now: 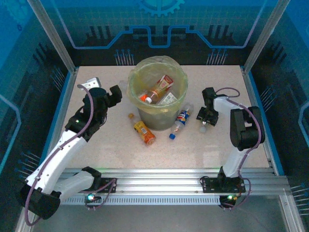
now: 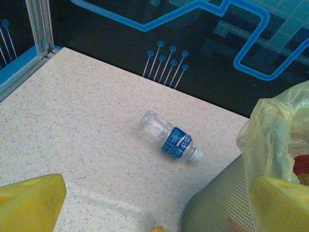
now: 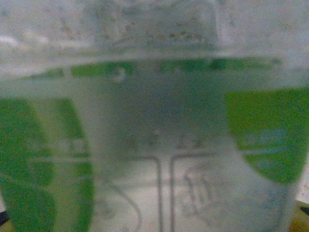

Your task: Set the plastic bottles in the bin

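Observation:
The yellow-green bin (image 1: 140,77) stands mid-table with a couple of plastic bottles (image 1: 158,89) inside. In front of it lie an orange bottle (image 1: 144,132) and a clear bottle with a blue-red label (image 1: 181,120). A clear blue-labelled bottle (image 2: 169,137) lies on the table left of the bin (image 2: 217,208). My left gripper (image 1: 107,89) hovers left of the bin, open and empty, with yellow fingertips (image 2: 29,203) wide apart. My right gripper (image 1: 207,118) is down over a white-capped bottle (image 1: 203,128) right of the bin. That bottle's green and white label (image 3: 154,145) fills most of the wrist view.
The bag liner (image 2: 275,130) bulges over the bin's rim. Blue side walls and metal posts (image 1: 53,38) fence the table. An aluminium rail (image 1: 159,181) runs along the near edge between the arm bases.

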Motion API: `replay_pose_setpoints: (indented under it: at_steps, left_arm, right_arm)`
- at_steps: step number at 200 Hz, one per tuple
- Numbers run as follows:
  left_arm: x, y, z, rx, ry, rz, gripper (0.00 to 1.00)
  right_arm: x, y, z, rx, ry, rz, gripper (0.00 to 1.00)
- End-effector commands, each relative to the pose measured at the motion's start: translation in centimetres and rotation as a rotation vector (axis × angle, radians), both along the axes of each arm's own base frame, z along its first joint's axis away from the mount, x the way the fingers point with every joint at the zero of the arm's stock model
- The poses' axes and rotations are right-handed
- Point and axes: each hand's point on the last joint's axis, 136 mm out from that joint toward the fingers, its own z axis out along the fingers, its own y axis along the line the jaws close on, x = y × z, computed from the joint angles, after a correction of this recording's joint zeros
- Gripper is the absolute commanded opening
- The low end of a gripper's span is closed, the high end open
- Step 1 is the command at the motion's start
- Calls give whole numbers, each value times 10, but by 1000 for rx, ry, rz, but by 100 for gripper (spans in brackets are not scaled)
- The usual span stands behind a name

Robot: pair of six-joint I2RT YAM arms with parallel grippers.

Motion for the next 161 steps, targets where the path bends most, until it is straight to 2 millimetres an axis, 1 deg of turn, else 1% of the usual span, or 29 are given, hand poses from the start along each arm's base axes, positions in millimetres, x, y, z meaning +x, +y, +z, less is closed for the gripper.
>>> replay_pose_setpoints:
  at_steps: [1, 18, 34, 54, 83, 121, 126, 134, 161]
  left_arm:
    - [1, 3, -5, -19, 9, 16, 99]
    - [1, 4, -6, -23, 13, 25, 99]
    - [1, 6, -8, -26, 19, 35, 99]
    - [0, 7, -12, -24, 31, 40, 99]
    - [-1, 9, -19, -28, 46, 47, 99]
    - [-3, 12, -30, -33, 71, 61, 99]
    - [-3, 13, -31, -38, 74, 64, 99]
    - [-3, 13, -34, -45, 79, 68, 99]
    - [-4, 15, -43, -69, 91, 75, 99]
  right_arm:
    - [-6, -7, 5, -16, 7, 0, 52]
    - [-8, -8, 18, -30, -14, 10, 49]
    - [-10, -6, 37, -39, -48, 24, 46]
    - [-13, -3, 64, -51, -101, 52, 44]
    - [-16, 3, 110, -64, -196, 94, 44]
    - [-23, 22, 170, -57, -334, 177, 44]
    - [-23, 24, 175, -58, -346, 185, 44]
    - [-24, 29, 190, -55, -383, 207, 44]
    - [-28, 46, 229, -49, -473, 274, 44]
